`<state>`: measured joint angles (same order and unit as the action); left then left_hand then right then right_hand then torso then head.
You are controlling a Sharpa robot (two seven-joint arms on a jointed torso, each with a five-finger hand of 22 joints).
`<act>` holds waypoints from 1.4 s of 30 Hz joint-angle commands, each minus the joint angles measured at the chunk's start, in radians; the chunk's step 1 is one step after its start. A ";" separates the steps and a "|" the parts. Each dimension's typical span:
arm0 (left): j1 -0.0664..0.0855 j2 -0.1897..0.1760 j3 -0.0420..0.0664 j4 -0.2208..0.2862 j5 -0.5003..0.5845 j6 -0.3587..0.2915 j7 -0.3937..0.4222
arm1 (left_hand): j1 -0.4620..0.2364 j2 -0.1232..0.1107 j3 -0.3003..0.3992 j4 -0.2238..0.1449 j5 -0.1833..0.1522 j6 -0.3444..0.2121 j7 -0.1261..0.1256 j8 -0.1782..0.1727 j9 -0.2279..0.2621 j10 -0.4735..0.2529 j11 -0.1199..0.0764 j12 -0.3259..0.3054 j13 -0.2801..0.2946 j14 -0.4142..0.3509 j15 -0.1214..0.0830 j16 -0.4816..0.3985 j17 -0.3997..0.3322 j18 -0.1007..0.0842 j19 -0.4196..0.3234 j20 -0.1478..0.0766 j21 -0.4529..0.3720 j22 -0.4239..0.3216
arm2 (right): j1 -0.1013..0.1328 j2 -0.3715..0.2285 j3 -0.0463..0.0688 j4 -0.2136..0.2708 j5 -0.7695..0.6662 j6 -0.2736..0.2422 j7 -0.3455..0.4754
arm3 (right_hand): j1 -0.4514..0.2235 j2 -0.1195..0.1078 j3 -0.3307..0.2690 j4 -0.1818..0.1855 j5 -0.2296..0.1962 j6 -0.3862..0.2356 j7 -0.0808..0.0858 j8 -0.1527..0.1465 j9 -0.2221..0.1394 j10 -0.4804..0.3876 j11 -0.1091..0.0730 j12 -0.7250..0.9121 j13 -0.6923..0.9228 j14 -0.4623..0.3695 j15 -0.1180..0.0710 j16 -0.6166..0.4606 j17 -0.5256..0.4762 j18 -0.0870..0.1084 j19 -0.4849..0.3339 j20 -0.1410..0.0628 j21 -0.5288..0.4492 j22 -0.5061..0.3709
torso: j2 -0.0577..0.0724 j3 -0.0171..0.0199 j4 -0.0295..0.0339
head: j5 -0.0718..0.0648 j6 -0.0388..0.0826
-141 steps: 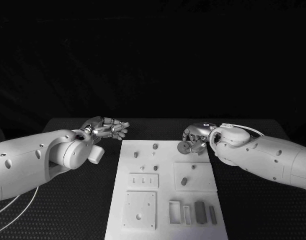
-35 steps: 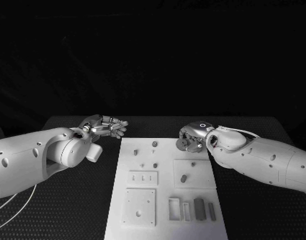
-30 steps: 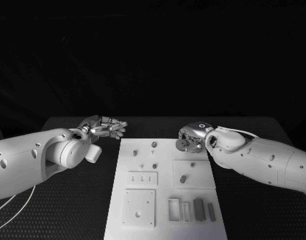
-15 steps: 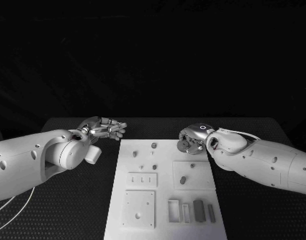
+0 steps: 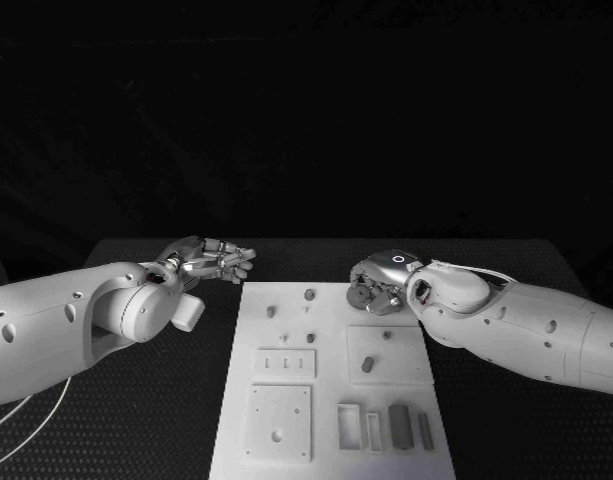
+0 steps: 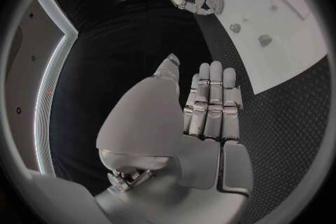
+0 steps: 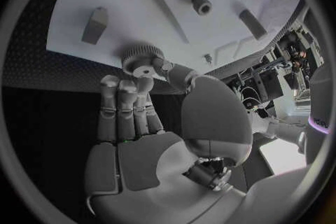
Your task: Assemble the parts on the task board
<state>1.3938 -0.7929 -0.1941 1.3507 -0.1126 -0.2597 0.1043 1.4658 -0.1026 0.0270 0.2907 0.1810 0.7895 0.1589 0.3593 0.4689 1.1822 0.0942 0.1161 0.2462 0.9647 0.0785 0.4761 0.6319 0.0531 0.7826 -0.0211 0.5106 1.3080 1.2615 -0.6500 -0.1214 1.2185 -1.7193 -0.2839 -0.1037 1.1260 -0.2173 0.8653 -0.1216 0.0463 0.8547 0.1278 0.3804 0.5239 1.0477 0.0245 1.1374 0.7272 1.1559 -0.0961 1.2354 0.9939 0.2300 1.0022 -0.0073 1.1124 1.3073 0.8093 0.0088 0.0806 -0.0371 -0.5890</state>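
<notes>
Since the earlier frames, the right hand (image 5: 377,285) has moved its small gear (image 7: 143,61) only slightly, still near the board's (image 5: 328,400) top right corner, pinching it. Left hand (image 5: 217,260) waits upper left, empty and loosely spread. Next likely: seat the gear on a peg.

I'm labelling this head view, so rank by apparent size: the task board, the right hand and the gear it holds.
1. task board
2. right hand
3. gear, mostly hidden by the hand, so its size is unsure
</notes>
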 commanded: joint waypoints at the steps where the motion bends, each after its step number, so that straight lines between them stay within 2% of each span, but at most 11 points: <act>1: 0.001 0.000 0.001 0.003 -0.003 0.008 0.006 | 0.009 -0.001 -0.007 0.000 -0.006 0.000 -0.001 -0.006 0.002 -0.005 -0.004 -0.006 0.001 0.008 0.001 -0.005 0.002 0.020 -0.005 0.000 0.006 0.002 | 0.010 -0.005 0.004 0.030 -0.041 -0.003 -0.021 | 0.005 -0.003 0.005 0.001 0.002 0.198 -0.041 0.003 0.012 -0.034 -0.044 0.002 -0.002 0.016 -0.018 0.006 -0.002 0.032 0.004 -0.003 0.005 0.005 | 0.000 -0.0011 -0.0022 | 0.004 0.000; 4: 0.001 0.000 0.001 0.005 -0.003 0.008 0.006 | 0.009 -0.001 -0.007 -0.001 -0.006 0.000 -0.002 -0.006 0.002 -0.005 -0.004 -0.006 0.001 0.008 0.001 -0.005 0.002 0.020 -0.005 0.000 0.006 0.002 | 0.015 -0.008 0.005 0.055 -0.045 -0.006 -0.026 | 0.005 -0.004 0.006 0.001 0.002 0.199 -0.042 0.004 0.013 -0.033 -0.045 0.002 -0.003 0.018 -0.019 0.006 -0.002 0.032 0.005 -0.003 0.006 0.004 | 0.000 -0.0002 -0.0025 | 0.003 0.001; 10: 0.001 0.000 0.001 0.005 -0.003 0.009 0.005 | 0.009 -0.001 -0.008 0.000 -0.007 0.000 -0.002 -0.007 0.002 -0.005 -0.004 -0.006 0.001 0.008 0.001 -0.005 0.002 0.020 -0.005 0.000 0.006 0.002 | 0.016 0.005 0.005 0.104 -0.059 -0.012 -0.041 | 0.004 -0.005 0.006 0.001 0.002 0.200 -0.042 0.004 0.014 -0.031 -0.045 0.002 -0.004 0.019 -0.020 0.006 -0.002 0.032 0.007 -0.004 0.007 0.004 | 0.000 -0.0011 0.0005 | 0.003 0.000; 15: 0.001 -0.001 0.001 0.006 -0.003 0.010 0.005 | 0.009 -0.001 -0.008 0.000 -0.007 0.000 -0.002 -0.007 0.002 -0.005 -0.004 -0.006 0.001 0.008 0.001 -0.005 0.002 0.020 -0.005 0.000 0.006 0.002 | 0.016 0.025 0.005 0.126 -0.078 -0.019 -0.053 | 0.004 -0.005 0.007 0.001 0.002 0.200 -0.043 0.004 0.015 -0.030 -0.046 0.002 -0.004 0.020 -0.020 0.006 -0.003 0.032 0.008 -0.004 0.007 0.004 | 0.001 0.0003 0.0004 | 0.007 0.001; 18: 0.001 -0.002 0.001 0.007 -0.003 0.010 0.005 | 0.009 -0.001 -0.008 0.000 -0.007 0.000 -0.002 -0.007 0.003 -0.005 -0.004 -0.007 0.001 0.008 0.001 -0.005 0.002 0.020 -0.005 0.000 0.006 0.002 | 0.016 0.038 0.005 0.132 -0.088 -0.024 -0.060 | 0.004 -0.006 0.007 0.001 0.002 0.200 -0.043 0.004 0.015 -0.029 -0.046 0.002 -0.005 0.021 -0.020 0.007 -0.003 0.032 0.008 -0.005 0.007 0.004 | 0.001 -0.0001 -0.0003 | 0.007 0.000; 24: 0.001 0.001 0.001 0.007 -0.003 0.010 0.005 | 0.009 -0.001 -0.009 0.000 -0.007 0.000 -0.002 -0.007 0.003 -0.005 -0.004 -0.007 0.002 0.008 0.001 -0.006 0.002 0.020 -0.006 0.000 0.006 0.002 | 0.014 0.084 0.005 0.112 -0.107 -0.034 -0.076 | 0.004 -0.007 0.008 0.001 0.002 0.200 -0.043 0.004 0.016 -0.028 -0.046 0.002 -0.005 0.021 -0.021 0.007 -0.003 0.032 0.009 -0.005 0.007 0.003 | 0.001 -0.0011 0.0019 | 0.011 -0.003; 28: 0.001 0.000 0.001 0.008 -0.003 0.011 0.004 | 0.010 -0.001 -0.009 0.000 -0.007 0.000 -0.002 -0.008 0.003 -0.005 -0.004 -0.007 0.002 0.008 0.001 -0.006 0.002 0.020 -0.006 0.000 0.006 0.002 | 0.000 0.107 0.005 0.102 -0.122 -0.042 -0.089 | 0.005 -0.008 0.009 0.001 0.002 0.200 -0.043 0.004 0.016 -0.028 -0.046 0.002 -0.006 0.022 -0.021 0.007 -0.003 0.032 0.010 -0.006 0.007 0.003 | 0.002 -0.0019 0.0036 | 0.011 -0.002; 34: 0.001 0.002 0.001 0.008 -0.003 0.011 0.005 | 0.010 -0.001 -0.009 0.000 -0.007 0.000 -0.002 -0.008 0.003 -0.005 -0.004 -0.007 0.002 0.008 0.001 -0.006 0.002 0.020 -0.006 0.000 0.006 0.002 | -0.007 0.147 0.004 0.080 -0.156 -0.057 -0.106 | 0.005 -0.009 0.010 0.001 0.002 0.200 -0.043 0.004 0.017 -0.027 -0.046 0.001 -0.007 0.023 -0.021 0.007 -0.004 0.032 0.011 -0.007 0.008 0.003 | 0.001 -0.0012 0.0010 | 0.015 -0.004; 38: 0.001 0.004 0.001 0.008 -0.004 0.012 0.005 | 0.010 -0.001 -0.009 0.000 -0.007 0.000 -0.002 -0.008 0.004 -0.005 -0.004 -0.008 0.002 0.008 0.001 -0.006 0.002 0.020 -0.006 0.000 0.006 0.002 | -0.019 0.170 -0.004 0.051 -0.194 -0.062 -0.116 | 0.005 -0.011 0.011 0.001 0.002 0.201 -0.044 0.005 0.018 -0.025 -0.047 0.001 -0.007 0.025 -0.022 0.007 -0.004 0.032 0.012 -0.007 0.008 0.002 | 0.001 -0.0026 0.0023 | 0.015 -0.002; 42: 0.001 0.004 0.001 0.007 -0.004 0.012 0.005 | 0.010 -0.001 -0.010 0.000 -0.007 0.000 -0.002 -0.009 0.004 -0.005 -0.004 -0.008 0.002 0.008 0.001 -0.006 0.003 0.020 -0.006 0.000 0.006 0.002 | -0.031 0.185 -0.010 0.034 -0.222 -0.073 -0.122 | 0.006 -0.015 0.014 0.002 0.002 0.203 -0.044 0.005 0.019 -0.023 -0.048 0.001 -0.009 0.027 -0.023 0.007 -0.005 0.032 0.014 -0.008 0.009 0.002 | 0.002 -0.0011 0.0025 | 0.017 -0.006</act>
<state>1.3941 -0.7907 -0.1940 1.3557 -0.1131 -0.2596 0.1032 1.4658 -0.1026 0.0215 0.2906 0.1810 0.7895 0.1589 0.3554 0.4715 1.1822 0.0943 0.1120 0.2466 0.9647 0.0785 0.4761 0.6334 0.0524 0.7826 -0.0211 0.5106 1.3075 1.2336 -0.4714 -0.1306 1.2580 -1.8734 -0.3353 -0.2040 1.1334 -0.2252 0.8725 -0.1200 0.0454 0.8654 0.1171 0.3813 0.5241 1.0601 0.0122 1.1374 0.7198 1.1723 -0.1023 1.2390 0.9905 0.2252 1.0139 -0.0099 1.1150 1.3081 0.8109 0.0067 0.0826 -0.0216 -0.5921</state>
